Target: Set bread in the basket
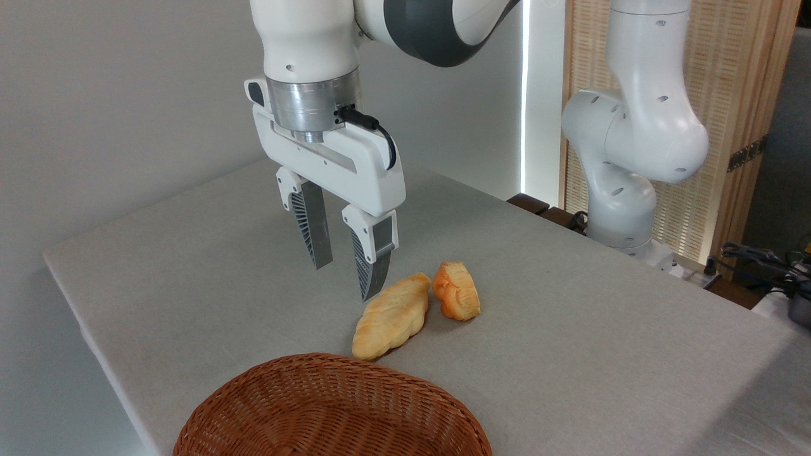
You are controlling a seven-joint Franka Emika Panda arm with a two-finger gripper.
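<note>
basket point(329, 411) nearest, bread point(455, 291) right of parted, empty jaws

Soft even daylight, sharp focus, faint shadows.

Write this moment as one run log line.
gripper: open, empty, above table | bread: on table | basket: empty

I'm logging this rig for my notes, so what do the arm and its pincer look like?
The arm is glossy white with rounded links and a dark grey joint band. A ribbed silver wrist ring sits above a white boxy pincer. Its two fingers are grey wedge-shaped blades with ridged sides. A black cable plugs in at the wrist.
</note>
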